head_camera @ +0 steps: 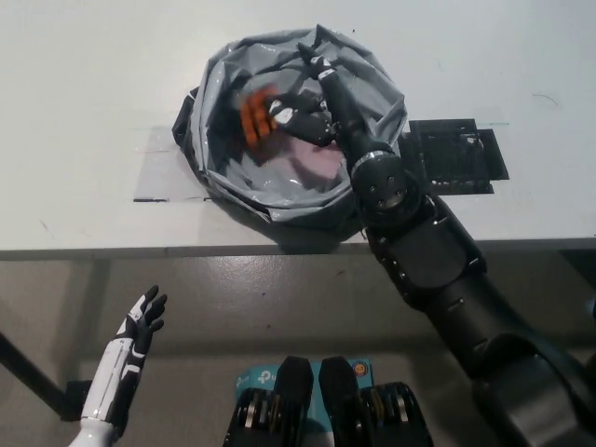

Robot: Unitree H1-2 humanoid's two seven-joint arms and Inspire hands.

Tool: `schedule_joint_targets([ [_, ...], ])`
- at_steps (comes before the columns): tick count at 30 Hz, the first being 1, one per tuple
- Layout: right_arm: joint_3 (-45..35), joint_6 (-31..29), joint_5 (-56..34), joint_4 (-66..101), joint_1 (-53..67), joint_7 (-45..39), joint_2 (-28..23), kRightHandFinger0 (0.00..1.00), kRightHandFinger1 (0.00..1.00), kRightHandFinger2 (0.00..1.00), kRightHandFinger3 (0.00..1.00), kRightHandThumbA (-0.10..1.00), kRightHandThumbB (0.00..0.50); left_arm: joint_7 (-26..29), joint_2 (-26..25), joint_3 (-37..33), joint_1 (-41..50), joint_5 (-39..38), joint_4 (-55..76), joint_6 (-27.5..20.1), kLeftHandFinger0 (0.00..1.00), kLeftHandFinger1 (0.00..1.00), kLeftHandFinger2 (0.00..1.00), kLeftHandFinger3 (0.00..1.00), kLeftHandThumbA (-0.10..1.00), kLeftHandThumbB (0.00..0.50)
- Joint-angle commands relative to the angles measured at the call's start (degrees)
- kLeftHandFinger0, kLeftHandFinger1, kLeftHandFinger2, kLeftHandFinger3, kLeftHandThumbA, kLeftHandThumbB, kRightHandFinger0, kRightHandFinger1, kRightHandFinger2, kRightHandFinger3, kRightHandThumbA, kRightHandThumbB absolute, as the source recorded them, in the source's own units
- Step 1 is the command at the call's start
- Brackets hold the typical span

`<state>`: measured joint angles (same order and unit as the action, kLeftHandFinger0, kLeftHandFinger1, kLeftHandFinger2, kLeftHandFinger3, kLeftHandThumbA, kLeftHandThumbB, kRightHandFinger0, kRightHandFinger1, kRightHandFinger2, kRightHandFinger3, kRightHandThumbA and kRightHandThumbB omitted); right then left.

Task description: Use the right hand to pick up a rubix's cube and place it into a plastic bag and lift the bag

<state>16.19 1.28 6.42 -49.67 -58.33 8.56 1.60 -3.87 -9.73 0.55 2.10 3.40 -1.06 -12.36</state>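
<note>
The grey plastic bag point(372, 79) sat open on the white table point(84, 84), its rim rolled down into a wide ring, and everything else can be placed from it. The black right hand point(312, 98) reached over the bag's near-right rim and down into its mouth. Just left of that hand, inside the bag, was the Rubik's cube point(259, 114), blurred, showing orange squares and a bit of white. The hand's fingers point(315, 67) looked spread, one pointing towards the far rim, but the blur kept me from telling whether they gripped the cube or had let it go. Under the cube, a pinkish patch point(312, 160) showed through the glossy bottom of the bag.

To the right of the bag, touching its rim or nearly so, lay a black rectangle of tape point(456, 154) stuck flat on the table. On the bag's left side a strip of clear tape point(158, 177) ran out from beneath it along the tabletop. The bag stood close to the table's near edge.

Well below the bag, past the table edge and down to the left, the white left hand point(140, 326) hung over the floor with its fingers apart, holding nothing.

No brand, label or writing could be read on the bag, the cube or the tape.
</note>
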Motion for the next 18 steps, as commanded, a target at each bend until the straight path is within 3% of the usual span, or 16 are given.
schedule_joint_targets([
  [1,1.84,1.35,3.29,2.26,-4.19,-5.76,-1.16,1.0,1.0,1.0,1.0,0.81,0.369,-0.51,-0.15,-0.12,-0.48,-0.78,1.61,-0.96,1.0,1.0,1.0,1.0,1.0,0.194],
  [6,0.17,-0.12,3.07,2.44,-3.66,-4.31,-1.49,1.0,1.0,1.0,1.0,0.92,0.393,-0.52,-0.54,-0.22,-0.53,-0.15,1.61,-1.06,1.0,1.0,1.0,1.0,1.0,0.177],
  [9,-0.16,-0.35,3.68,3.61,-3.87,-3.71,-1.96,1.0,1.0,1.0,1.0,0.98,0.442,-0.42,-0.64,-0.19,-0.81,0.15,1.52,-1.05,1.0,1.0,1.0,1.0,1.0,0.167],
  [13,0.68,1.09,7.53,13.72,-3.41,-2.92,-4.13,1.0,1.0,1.0,1.0,1.0,0.395,-0.36,-0.56,0.07,-0.86,-0.34,1.4,-0.98,1.0,1.0,1.0,1.0,1.0,0.139],
  [16,-0.37,2.54,8.01,20.62,-2.64,-2.95,-4.98,1.0,1.0,1.0,1.0,1.0,0.36,-0.66,-0.79,0.15,-0.99,-0.75,1.25,-0.76,1.0,1.0,1.0,1.0,1.0,0.16],
  [18,-1.52,2.82,9.18,27.08,-2.15,-1.5,-5.93,1.0,1.0,1.0,1.0,1.0,0.369,-0.73,-0.85,0.17,-1.15,-0.9,0.86,-1.29,1.0,1.0,1.0,1.0,1.0,0.155],
])
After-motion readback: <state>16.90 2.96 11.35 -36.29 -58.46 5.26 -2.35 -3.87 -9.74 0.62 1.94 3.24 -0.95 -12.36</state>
